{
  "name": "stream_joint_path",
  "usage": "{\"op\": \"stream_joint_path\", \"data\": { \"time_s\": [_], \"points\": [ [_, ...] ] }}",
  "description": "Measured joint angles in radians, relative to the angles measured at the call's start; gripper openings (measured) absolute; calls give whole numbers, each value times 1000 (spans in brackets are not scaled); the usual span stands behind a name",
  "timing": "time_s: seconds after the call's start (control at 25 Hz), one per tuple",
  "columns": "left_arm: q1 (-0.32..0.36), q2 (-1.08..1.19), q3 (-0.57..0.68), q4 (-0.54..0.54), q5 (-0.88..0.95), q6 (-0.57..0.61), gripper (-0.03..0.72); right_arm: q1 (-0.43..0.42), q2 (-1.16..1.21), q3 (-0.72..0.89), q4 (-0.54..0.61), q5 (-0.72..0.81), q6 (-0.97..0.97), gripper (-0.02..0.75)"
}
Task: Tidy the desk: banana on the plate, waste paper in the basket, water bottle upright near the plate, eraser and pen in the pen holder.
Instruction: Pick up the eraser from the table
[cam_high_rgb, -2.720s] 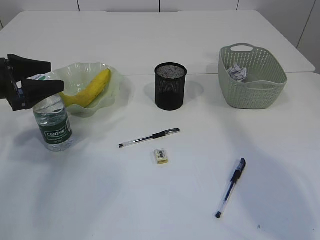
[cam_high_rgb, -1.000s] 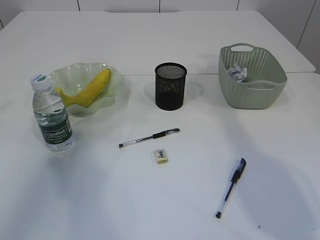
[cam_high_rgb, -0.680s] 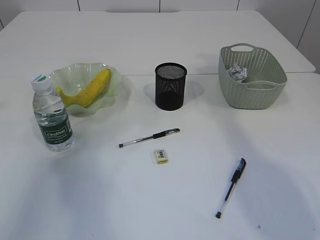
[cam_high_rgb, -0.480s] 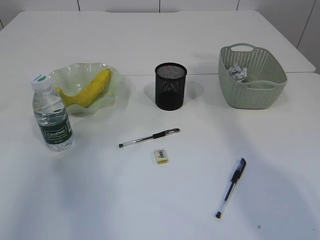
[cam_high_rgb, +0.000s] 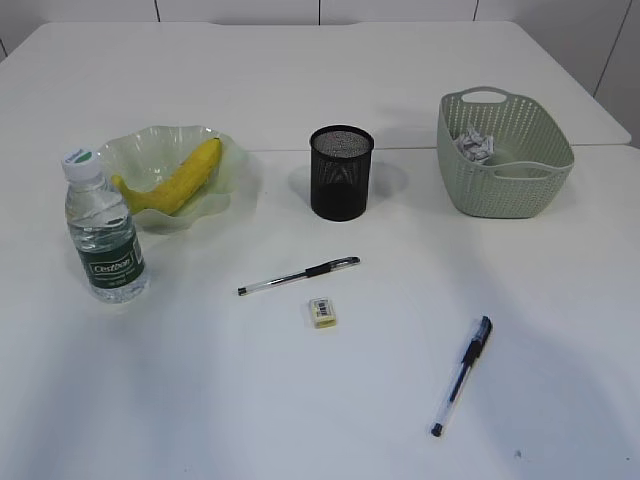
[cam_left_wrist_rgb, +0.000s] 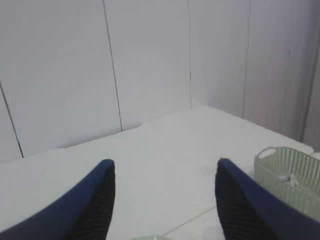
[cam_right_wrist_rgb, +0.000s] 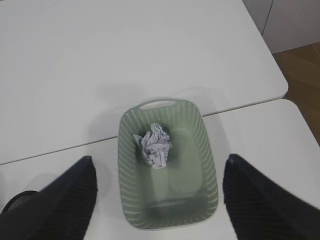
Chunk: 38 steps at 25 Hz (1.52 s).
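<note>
the blue pen (cam_high_rgb: 462, 374) lies nearest on the table (cam_high_rgb: 300, 400), then the eraser (cam_high_rgb: 321, 312) just beside a black pen (cam_high_rgb: 298, 275). farther back stands the pen holder (cam_high_rgb: 341, 172). the left gripper (cam_left_wrist_rgb: 162, 200) and right gripper (cam_right_wrist_rgb: 157, 200) are high up, far from them, both wide open and holding nothing.

White tables (cam_high_rgb: 300, 90) pushed together; pale panelled wall (cam_left_wrist_rgb: 150, 65) behind; brown wooden floor (cam_right_wrist_rgb: 300, 65) beside the table edge.

Yellow banana (cam_high_rgb: 183, 177), black mesh pen holder (cam_high_rgb: 341, 172), green ribbed basket (cam_high_rgb: 505, 155)
</note>
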Motion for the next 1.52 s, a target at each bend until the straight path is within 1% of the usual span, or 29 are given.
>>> {"op": "stream_joint_path", "data": {
  "time_s": [0.12, 0.28, 0.52, 0.64, 0.72, 0.96, 1.16, 1.32, 1.52],
  "points": [
    [0, -2, -65, -2, -40, -91, 447, 0, -2, 0, 3, 0, -1, 587],
    [-2, -42, -125, -2, -161, -143, 447, 0, -2, 0, 15, 0, -1, 587],
    [-3, -153, -144, -22, -498, -154, 447, 0, -2, 0, 64, 0, -21, 586],
    [-3, -177, -144, -35, -622, -156, 447, 0, -2, 0, 89, 5, -32, 587],
    [-3, -179, -144, -41, -671, -156, 446, 0, -2, 0, 96, 17, -38, 587],
    [-3, -167, -100, -45, -734, -156, 446, 0, -2, 0, 113, 73, -46, 587],
    [-3, -145, -30, -47, -772, -156, 445, 0, -2, 0, 169, 103, -65, 586],
    [-3, -145, -1, -47, -768, -156, 437, 22, -4, 0, 185, 120, -74, 586],
    [-3, -145, 24, -47, -757, -156, 431, 74, -4, 0, 204, 123, -76, 586]
  ]
}}
